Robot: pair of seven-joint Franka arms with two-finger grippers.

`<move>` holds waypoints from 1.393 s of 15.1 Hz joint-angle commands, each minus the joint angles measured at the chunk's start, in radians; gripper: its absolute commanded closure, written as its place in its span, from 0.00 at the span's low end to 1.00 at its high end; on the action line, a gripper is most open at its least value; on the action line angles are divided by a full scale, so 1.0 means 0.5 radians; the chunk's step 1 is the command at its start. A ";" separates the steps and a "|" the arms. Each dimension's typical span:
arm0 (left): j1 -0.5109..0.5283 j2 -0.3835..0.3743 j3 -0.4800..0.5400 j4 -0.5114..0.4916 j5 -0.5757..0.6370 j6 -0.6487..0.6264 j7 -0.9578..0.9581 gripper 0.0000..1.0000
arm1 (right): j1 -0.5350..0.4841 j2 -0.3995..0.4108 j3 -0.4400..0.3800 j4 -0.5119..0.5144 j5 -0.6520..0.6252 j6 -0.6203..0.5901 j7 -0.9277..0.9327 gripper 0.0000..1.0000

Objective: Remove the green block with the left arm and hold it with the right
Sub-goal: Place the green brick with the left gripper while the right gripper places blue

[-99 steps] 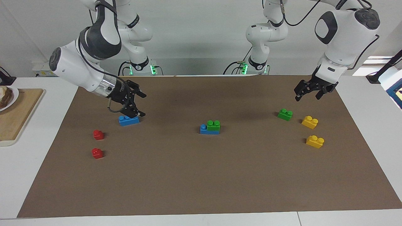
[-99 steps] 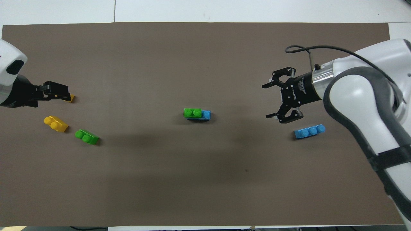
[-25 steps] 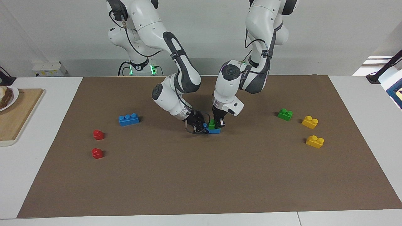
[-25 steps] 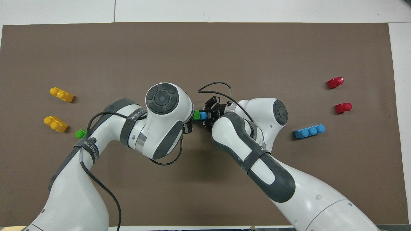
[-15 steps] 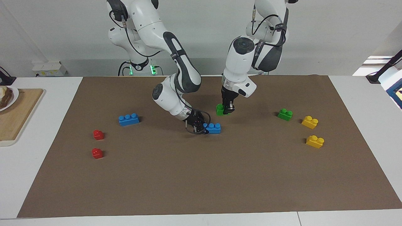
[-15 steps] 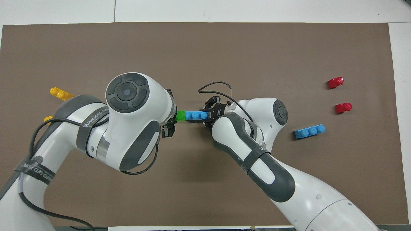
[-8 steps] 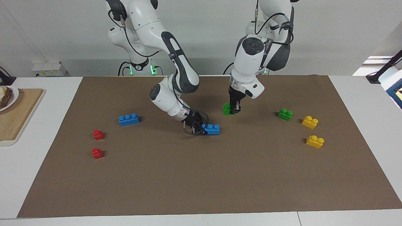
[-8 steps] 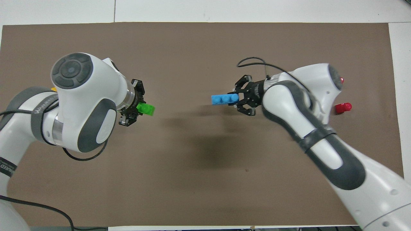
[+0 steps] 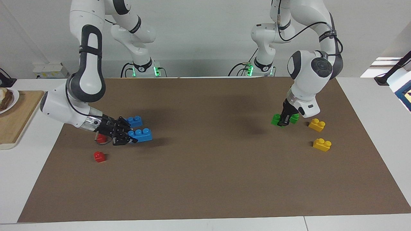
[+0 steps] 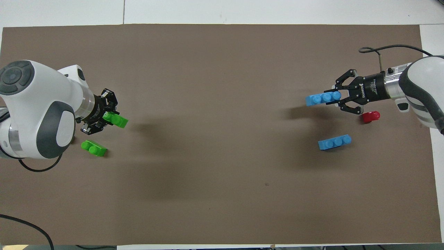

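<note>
My left gripper (image 9: 283,121) is shut on the green block (image 9: 275,119) and holds it low over the mat at the left arm's end, beside the twin green block (image 9: 294,117). In the overhead view the left gripper (image 10: 110,117) holds the green block (image 10: 117,120) just above the twin (image 10: 93,148). My right gripper (image 9: 130,138) is shut on a three-stud blue brick (image 9: 141,134), held over the mat at the right arm's end. The overhead view also shows the right gripper (image 10: 339,97) and the blue brick (image 10: 322,99).
A second blue brick (image 9: 135,121) and two red bricks (image 9: 99,156) lie near the right gripper. Two yellow bricks (image 9: 317,124) (image 9: 322,144) lie beside the left gripper. A wooden board (image 9: 16,118) sits off the brown mat (image 9: 208,179) at the right arm's end.
The green block came off the blue brick. The left arm carried it toward its own end of the table, and the right arm carried the blue brick toward its end.
</note>
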 commanded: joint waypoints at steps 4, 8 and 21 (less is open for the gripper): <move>0.167 0.001 -0.016 -0.191 -0.004 0.293 0.249 1.00 | -0.089 0.172 0.035 0.043 -0.056 0.022 -0.252 1.00; 0.213 0.109 -0.016 -0.188 -0.001 0.464 0.289 1.00 | -0.092 0.172 0.035 0.004 -0.053 0.071 -0.253 1.00; 0.253 0.309 -0.016 -0.160 0.002 0.649 0.470 1.00 | -0.086 0.138 0.035 -0.181 -0.050 0.335 -0.332 0.73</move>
